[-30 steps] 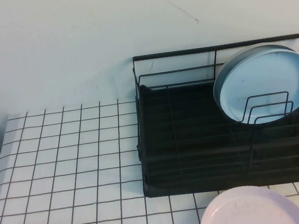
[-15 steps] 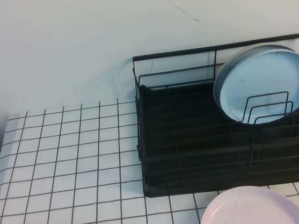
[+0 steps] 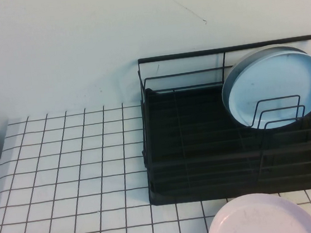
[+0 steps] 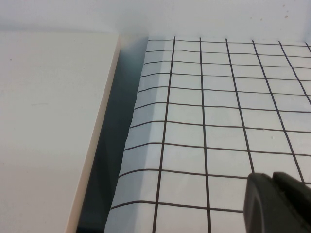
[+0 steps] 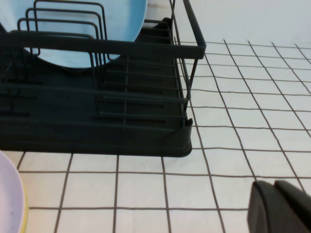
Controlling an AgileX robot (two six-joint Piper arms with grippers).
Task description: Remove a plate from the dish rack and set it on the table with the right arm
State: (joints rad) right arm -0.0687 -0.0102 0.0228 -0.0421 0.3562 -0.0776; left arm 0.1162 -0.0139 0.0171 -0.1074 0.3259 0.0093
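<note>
- The right tool (image 5: 281, 208) sits low above the desk (image 3: 72, 171), off the rack's right end, seen only in its own wrist view. Its two dark fingertips lie pressed together with no gap, and nothing is between them. It touches neither the rack nor any plate.
- The left tool (image 4: 278, 203) hovers over the gridded desk near its left edge, beside a plain white board (image 4: 43, 121) that lies past a dark gap. Its dark fingertips appear side by side at the corner of the wrist view; whether they are parted or closed cannot be told. It holds nothing that shows.
- The plate (image 3: 275, 86), light blue and glossy, stands on edge in the right part of the dish rack (image 3: 192, 146), leaning back toward the rear rail, its lower rim behind the looped wire dividers.
- The dish rack rests on the desk against the pale wall, and its left part is unoccupied.
- A pale pink plate (image 3: 263, 219) lies flat on the desk just in front of the rack, cut off by the near edge of the high view.
- Neither arm shows in the high view.
</note>
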